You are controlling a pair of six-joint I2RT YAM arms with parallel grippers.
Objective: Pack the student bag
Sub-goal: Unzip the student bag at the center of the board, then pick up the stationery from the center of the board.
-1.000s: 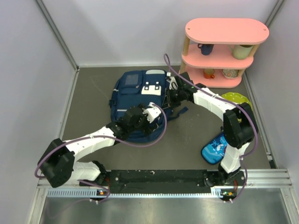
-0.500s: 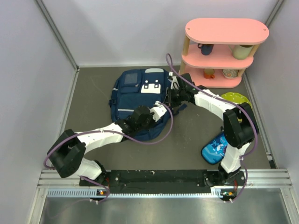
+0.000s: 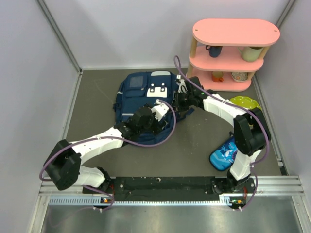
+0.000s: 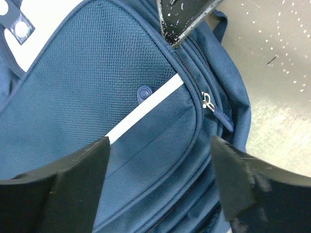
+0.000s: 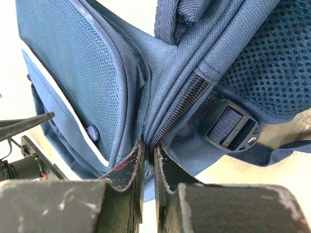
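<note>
Two roles, seemingly: right fingers clamp the navy backpack beside its zipper, anchoring it; left fingers spread above the zipper pull.

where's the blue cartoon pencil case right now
In the top view the pencil case lies at the table's near right, beside the right arm's lower link, below the green plate and well apart from the navy backpack.

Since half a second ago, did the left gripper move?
Yes. The left gripper drew back leftward over the student bag, away from the pink shelf.
</note>
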